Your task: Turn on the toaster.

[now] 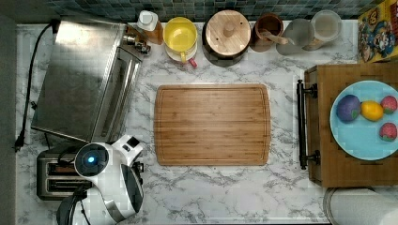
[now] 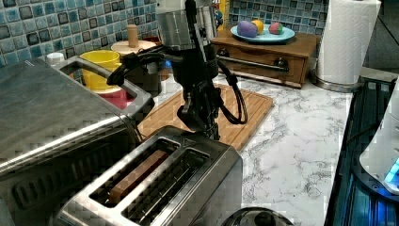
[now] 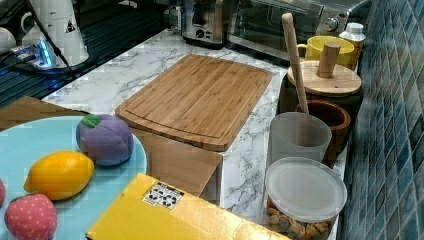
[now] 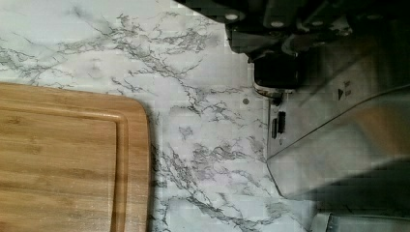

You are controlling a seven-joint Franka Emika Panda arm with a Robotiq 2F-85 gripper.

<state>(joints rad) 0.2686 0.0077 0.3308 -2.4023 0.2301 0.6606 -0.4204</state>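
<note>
Toaster [image 2: 155,183] nearest in left view; gripper [image 2: 200,120] at its far end, fingers' state unclear; lever seemingly not yet down.

I can't read any actual words. The toaster [image 4: 338,125] has a small black triangle mark with tiny print beside it on its steel top, too small to read. The yellow box [image 3: 165,215] carries a black-and-white sticker, illegible. The robot base [image 3: 57,27] has a black triangle sign.
</note>
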